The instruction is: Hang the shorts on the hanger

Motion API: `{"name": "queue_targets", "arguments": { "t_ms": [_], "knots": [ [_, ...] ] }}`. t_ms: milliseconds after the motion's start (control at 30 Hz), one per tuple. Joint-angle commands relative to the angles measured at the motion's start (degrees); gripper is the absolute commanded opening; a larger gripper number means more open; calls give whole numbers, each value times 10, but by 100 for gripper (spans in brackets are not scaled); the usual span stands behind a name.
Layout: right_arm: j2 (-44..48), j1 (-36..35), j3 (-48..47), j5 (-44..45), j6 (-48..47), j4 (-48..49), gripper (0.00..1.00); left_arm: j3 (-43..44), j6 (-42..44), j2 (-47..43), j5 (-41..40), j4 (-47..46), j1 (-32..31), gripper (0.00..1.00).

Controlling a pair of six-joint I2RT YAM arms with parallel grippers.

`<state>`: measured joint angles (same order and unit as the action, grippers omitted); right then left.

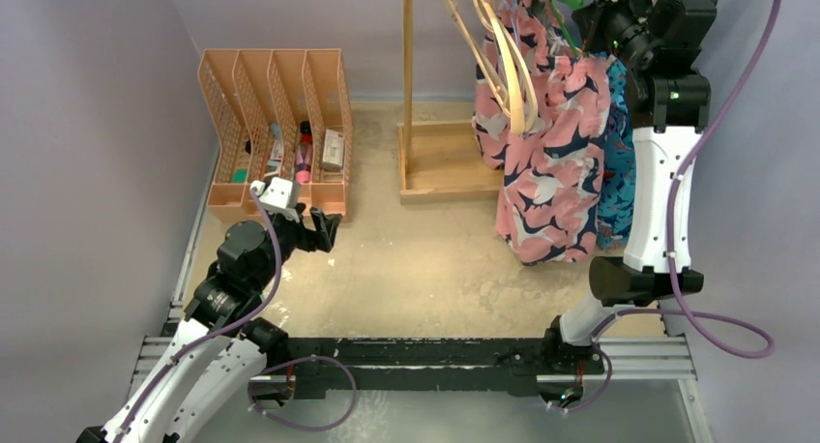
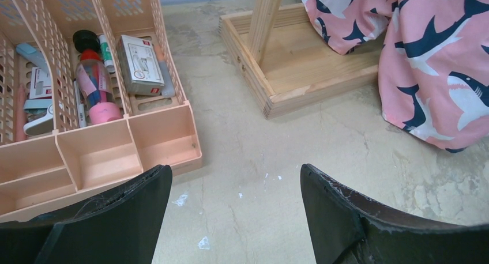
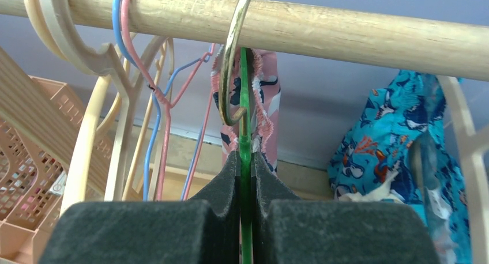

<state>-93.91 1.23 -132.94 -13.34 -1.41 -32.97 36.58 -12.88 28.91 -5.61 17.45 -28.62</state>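
The pink shark-print shorts (image 1: 551,162) hang down from the thin green hanger (image 3: 245,102) at the clothes rack, and their lower part shows in the left wrist view (image 2: 438,62). The hanger's metal hook (image 3: 230,62) curves over the wooden rod (image 3: 357,33). My right gripper (image 3: 246,157) is shut on the green hanger just below the hook, high at the back right (image 1: 590,27). Pink fabric (image 3: 268,97) bunches right behind its fingertips. My left gripper (image 1: 324,228) hovers well above the table by the organizer, open with nothing between its fingers (image 2: 236,177).
A peach desk organizer (image 1: 276,124) with pens and small boxes stands at the back left. The rack's wooden base (image 1: 450,158) sits behind centre. Pale wooden hangers (image 1: 503,66), a thin pink-and-blue hanger (image 3: 164,114) and a bright blue printed garment (image 3: 403,143) share the rod.
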Motion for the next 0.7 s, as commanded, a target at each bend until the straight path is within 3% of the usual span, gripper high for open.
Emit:
{"name": "queue_targets", "arguments": {
  "t_ms": [0,433,667],
  "knots": [
    [-3,6,-14,-33,10,97,0,2,6,-3,12,-19,1,81],
    [-67,9,-36,16,20,158,0,1,8,-4,16,-20,1,81],
    [-62,10,21,52,33,178,0,0,7,-3,17,-21,1,81]
  ]
}}
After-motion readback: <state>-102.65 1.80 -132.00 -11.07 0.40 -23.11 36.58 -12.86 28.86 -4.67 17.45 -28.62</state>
